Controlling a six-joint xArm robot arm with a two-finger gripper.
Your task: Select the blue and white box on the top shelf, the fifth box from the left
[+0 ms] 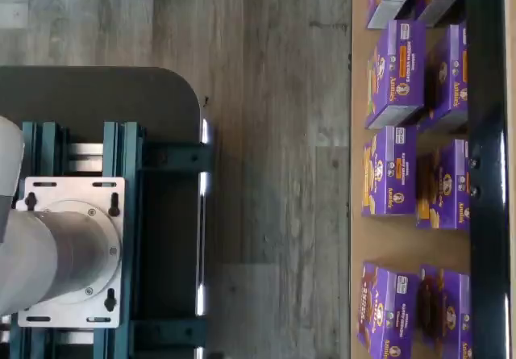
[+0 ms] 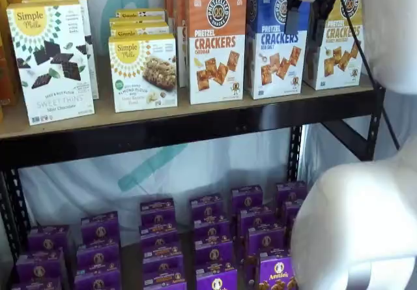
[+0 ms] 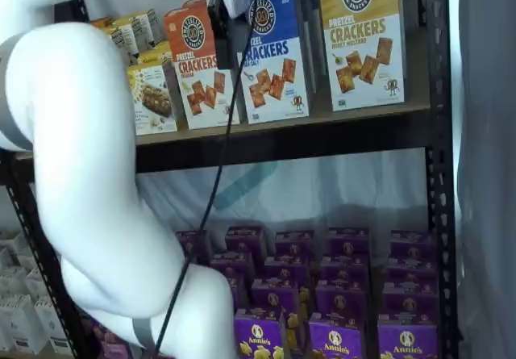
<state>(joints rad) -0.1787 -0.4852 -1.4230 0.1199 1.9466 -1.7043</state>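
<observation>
The tall blue and white carton reading "PRETZEL CRACKERS SEA SALT" stands upper right; the white-bodied gripper overlaps it, grip state unclear.

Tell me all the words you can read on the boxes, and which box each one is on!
"PRETZEL CRACKERS SEA SALT": blue and white box.
"PRETZEL CRACKERS": orange box; its small flavour word is "CHEDDAR".
"CRACKERS": yellow box; the line under it is too small.
"Simple Mills", "SWEET THINS": big white box.
"Simple Mills", "ALMOND FLOUR": small white box.
"Annie's": purple boxes.
Other small print is unreadable.
</observation>
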